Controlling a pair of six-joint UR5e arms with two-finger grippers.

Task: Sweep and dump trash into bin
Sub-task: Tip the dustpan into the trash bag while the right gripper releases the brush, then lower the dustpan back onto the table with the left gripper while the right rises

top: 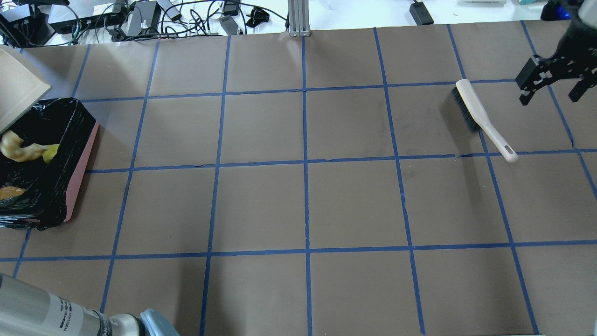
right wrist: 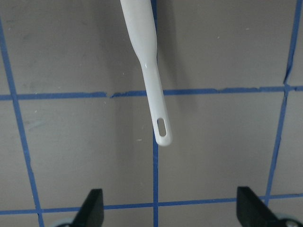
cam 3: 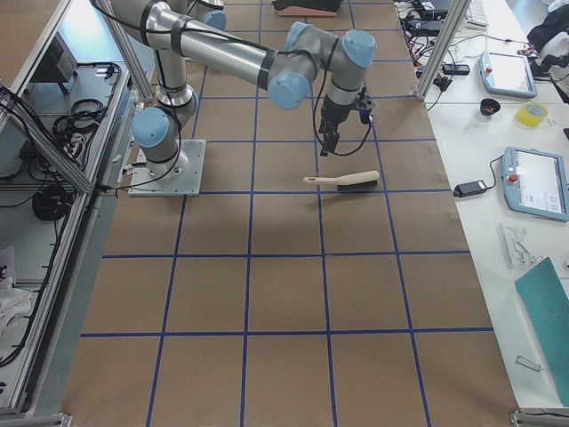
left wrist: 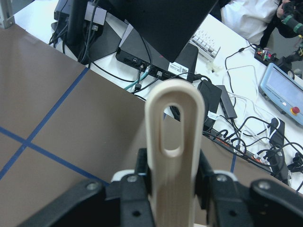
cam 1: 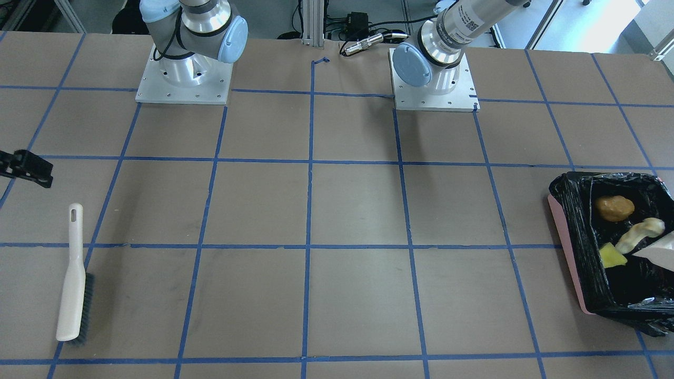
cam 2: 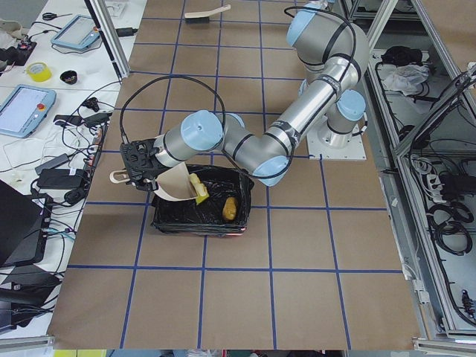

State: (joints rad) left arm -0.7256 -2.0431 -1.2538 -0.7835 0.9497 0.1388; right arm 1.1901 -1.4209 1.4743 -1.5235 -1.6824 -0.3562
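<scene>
Dump looks done: trash [cam 1: 614, 208] lies in the bin [top: 81, 172]. Your left gripper [left wrist: 173, 182] clamps the dustpan [cam 2: 176, 184] above it; right gripper [right wrist: 173, 208] gapes empty. Next, park the dustpan.

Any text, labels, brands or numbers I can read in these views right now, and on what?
No text is legible in any view.
Sticker with a square code on the left arm's tube: print too small to read.
The same arm's sticker in the overhead view: blurred.
White stickers on the black box behind the table: too small.
Pendant screen: unreadable.
</scene>
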